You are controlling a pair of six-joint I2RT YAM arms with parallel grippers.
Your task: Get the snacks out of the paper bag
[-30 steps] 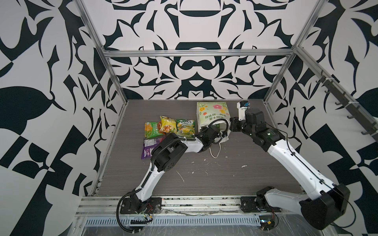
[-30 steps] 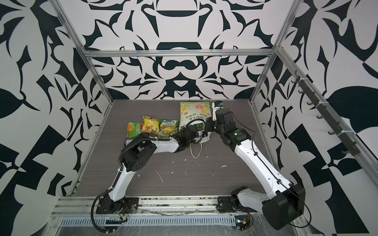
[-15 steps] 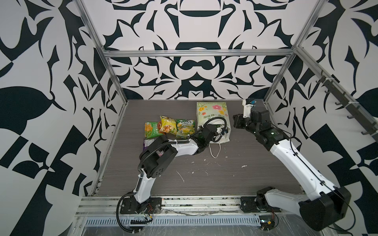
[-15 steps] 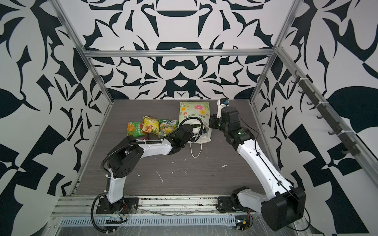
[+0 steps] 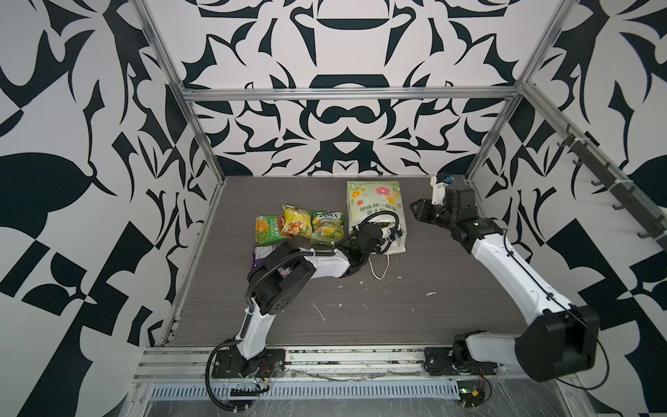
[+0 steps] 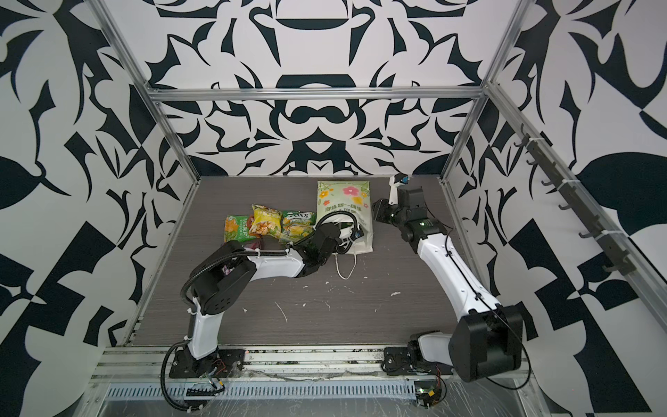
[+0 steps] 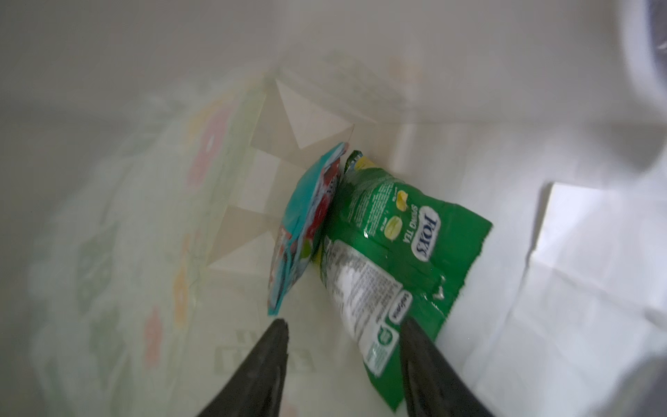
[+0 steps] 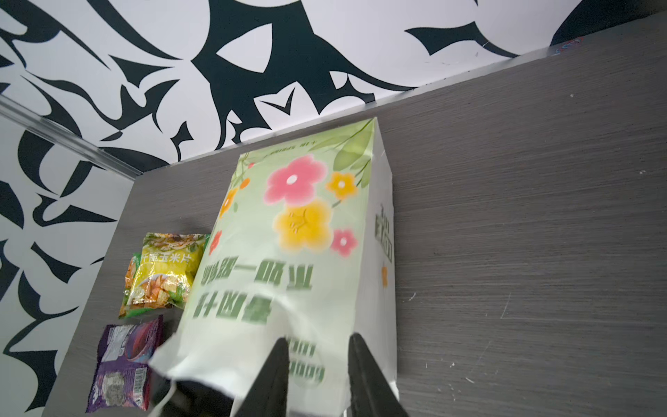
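Four snacks [image 5: 303,231] lie out on the dark table [image 5: 451,260], off to the outer side of the left arm's fingers. There is a green packet [image 5: 265,233], a yellow packet [image 5: 296,220] overlapping its edge, a green-and-yellow FOX'S packet [image 5: 326,227] touching the yellow one, and a purple packet [image 5: 260,252], partly hidden under the left arm [image 5: 325,265] in a top view.

We see the left gripper [image 7: 343,325] reaching inside the paper bag [image 5: 373,196]. The bag lies on its broad side with its mouth toward the robot, and a white cord handle [image 5: 379,269] is looped on the table. In the left wrist view the two dark fingers [image 7: 267,361] stand apart, clamping nothing.

Two more packets sit inside the bag just ahead of the fingertips. The near end of a green Spring Tea packet [image 7: 397,234] lies between the tips, close against one finger; we cannot tell whether it touches. A teal-and-red packet [image 7: 306,216] stands on edge beside it, its near corner just beyond the other fingertip.

To the right, the right gripper [image 5: 415,209] hovers just beside the bag, pointing at it. In the right wrist view its fingers [image 8: 278,372] are parted with a clear gap and nothing between them. The bag's flowered face fills the view ahead of the tips, with the yellow and purple packets on the bag's far side.
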